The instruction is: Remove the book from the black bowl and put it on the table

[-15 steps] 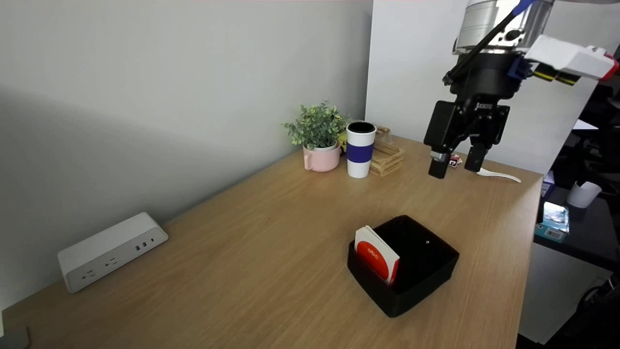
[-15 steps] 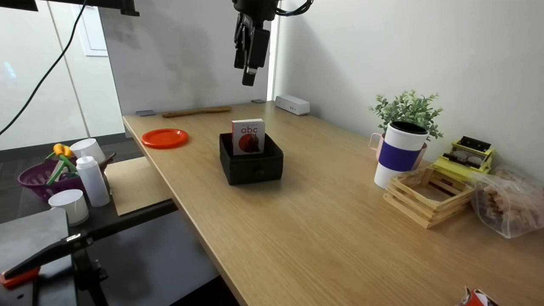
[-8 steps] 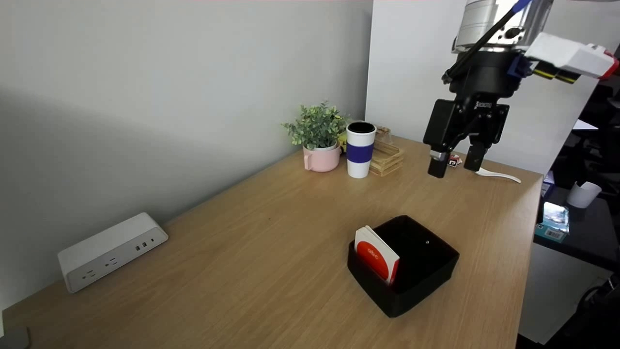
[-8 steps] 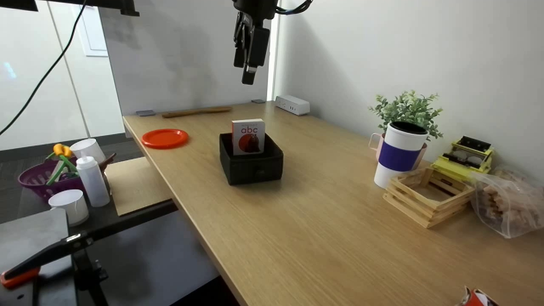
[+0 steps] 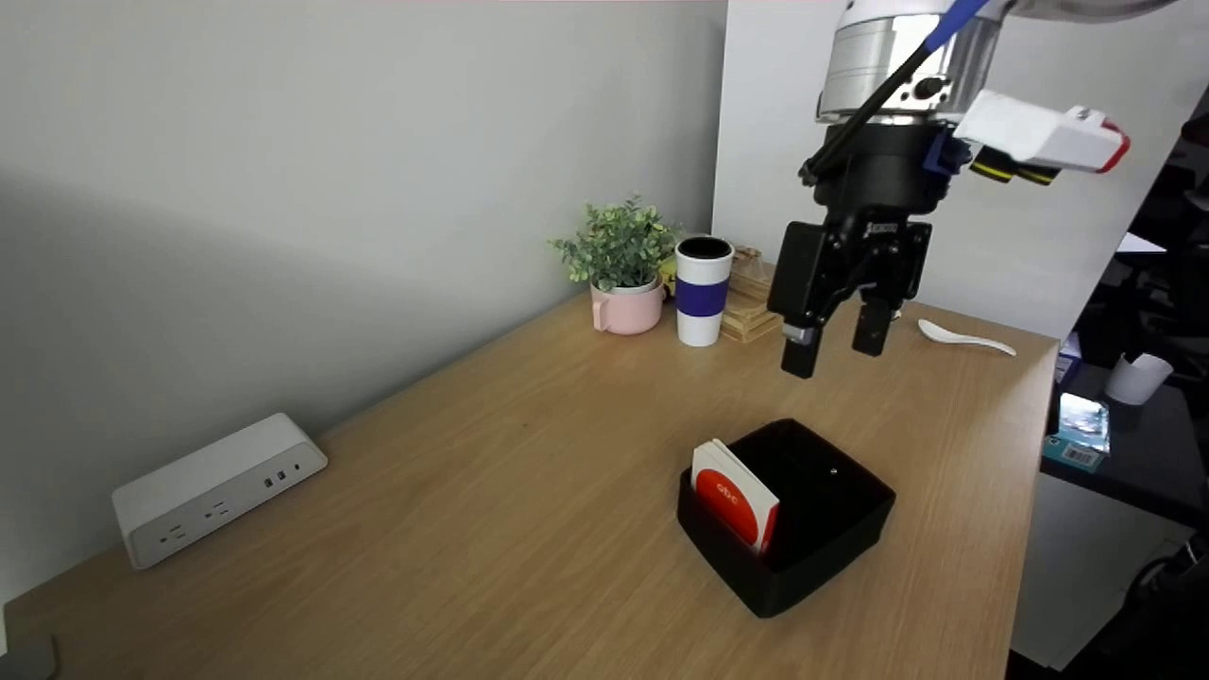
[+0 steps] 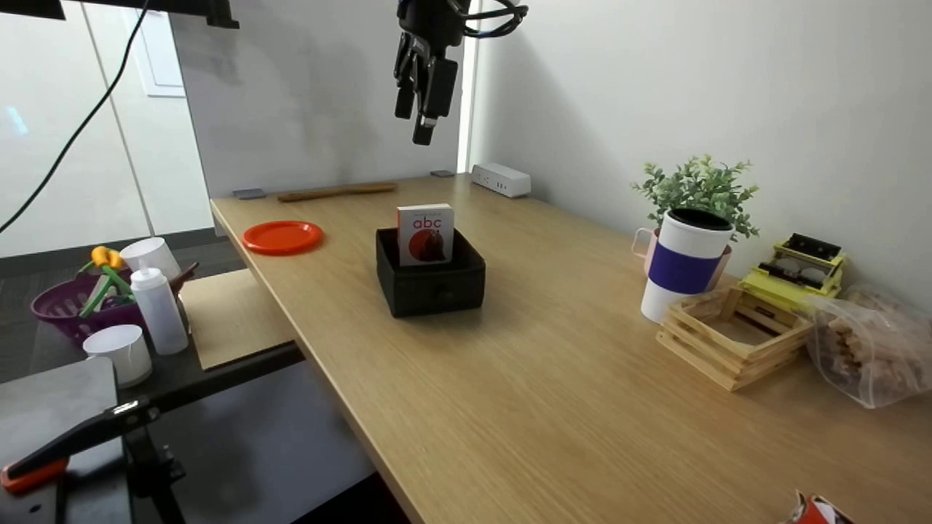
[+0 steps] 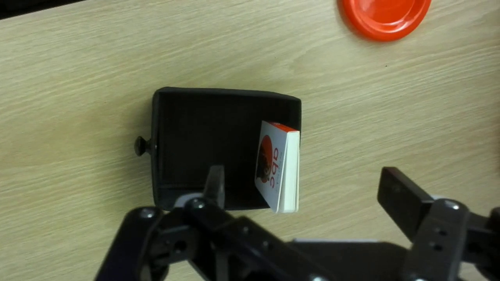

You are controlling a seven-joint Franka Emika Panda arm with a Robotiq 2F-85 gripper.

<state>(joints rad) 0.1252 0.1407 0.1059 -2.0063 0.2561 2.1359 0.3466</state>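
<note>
The red-and-white book [image 5: 735, 496] stands tilted inside the black bowl [image 5: 820, 564], against one wall, its top above the rim. Both also show in an exterior view, the book [image 6: 425, 234] with its abc cover facing out and the bowl [image 6: 437, 294] below it. The bowl rests on the wood-grain table [image 5: 472, 510]. My gripper [image 5: 836, 353] is open and empty, well above the bowl, and is also in an exterior view [image 6: 413, 126]. In the wrist view, the book [image 7: 275, 164] appears between the fingers of the gripper [image 7: 302, 183], far below them, in the bowl [image 7: 207, 128].
A red plate [image 6: 282, 238] lies beyond the bowl near the table edge. A white and dark blue cup [image 5: 701, 297], a potted plant [image 5: 623, 274] and a wooden crate [image 6: 735, 338] stand along the wall. A white power strip [image 5: 222, 491] and a white spoon [image 5: 963, 337] lie on the table.
In the last half second my gripper has moved left and slightly down in an exterior view, nearer to over the bowl. It stays open. The book and bowl have not moved.
</note>
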